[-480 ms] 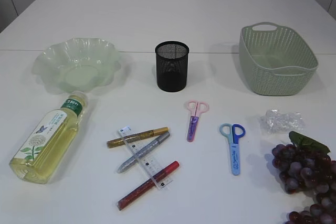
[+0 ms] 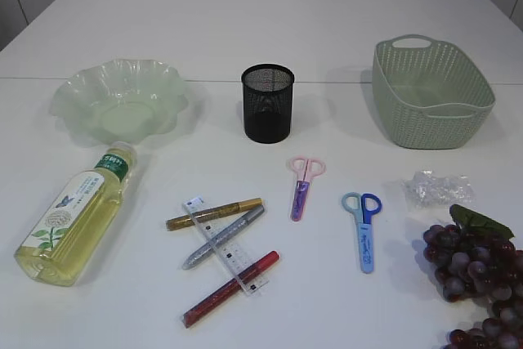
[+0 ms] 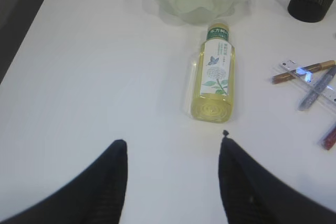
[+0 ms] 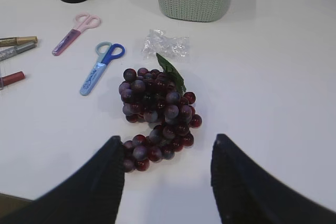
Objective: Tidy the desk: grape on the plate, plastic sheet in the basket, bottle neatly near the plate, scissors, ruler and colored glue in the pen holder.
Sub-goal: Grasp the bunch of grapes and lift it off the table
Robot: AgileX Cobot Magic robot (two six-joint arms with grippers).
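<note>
A purple grape bunch (image 2: 478, 271) lies at the front right, also in the right wrist view (image 4: 157, 111). My right gripper (image 4: 167, 148) is open just short of it. A clear plastic sheet (image 2: 439, 188) lies behind the grapes. A yellow bottle (image 2: 75, 212) lies on its side front left; my left gripper (image 3: 173, 142) is open short of its base (image 3: 212, 85). The pale green plate (image 2: 122, 100), black pen holder (image 2: 267, 102) and green basket (image 2: 429, 91) stand at the back. Pink scissors (image 2: 302, 185), blue scissors (image 2: 364, 226), a clear ruler (image 2: 222, 243) and glue pens (image 2: 214, 213) lie in the middle.
The white table's left edge shows in the left wrist view (image 3: 23, 51). Neither arm shows in the exterior view.
</note>
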